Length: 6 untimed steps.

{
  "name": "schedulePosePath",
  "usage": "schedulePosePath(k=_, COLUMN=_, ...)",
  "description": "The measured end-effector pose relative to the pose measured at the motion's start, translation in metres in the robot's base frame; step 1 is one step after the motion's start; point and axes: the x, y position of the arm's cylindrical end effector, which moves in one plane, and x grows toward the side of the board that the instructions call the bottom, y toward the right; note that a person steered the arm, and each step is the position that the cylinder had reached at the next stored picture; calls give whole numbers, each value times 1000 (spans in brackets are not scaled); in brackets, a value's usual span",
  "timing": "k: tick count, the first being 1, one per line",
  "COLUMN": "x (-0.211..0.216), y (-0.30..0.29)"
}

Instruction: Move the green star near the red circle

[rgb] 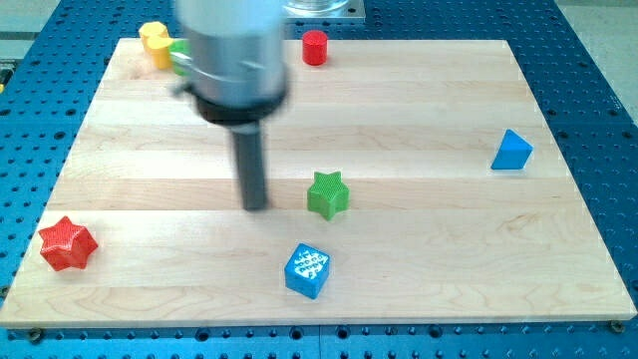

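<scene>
Pale wood worktop (419,100) on blue perforated base (598,60). My tip (255,206) (no jaws fitted) just left of green star (327,193), apart.

The worktop (419,120) is pale, smooth wood with visible grain; the green star (327,193) and red circle (315,47) look like ridged matt plastic.

two stars sit on the wooden board (419,90): one green star (327,193) and one red star (67,243). there are two blue blocks: one blue cube (307,270) and one blue triangular block (511,151). one red cylinder (315,47), two yellow blocks (155,42), and one green block (180,56) partly hidden behind the arm. eight blocks in all.
</scene>
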Motion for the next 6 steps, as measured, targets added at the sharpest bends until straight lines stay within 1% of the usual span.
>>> schedulePosePath(k=1, x=32, y=-13)
schedulePosePath(k=2, x=56, y=65)
schedulePosePath(k=3, x=56, y=135)
schedulePosePath(k=4, x=10, y=135)
schedulePosePath(k=5, x=-61, y=127)
schedulePosePath(k=6, x=-102, y=124)
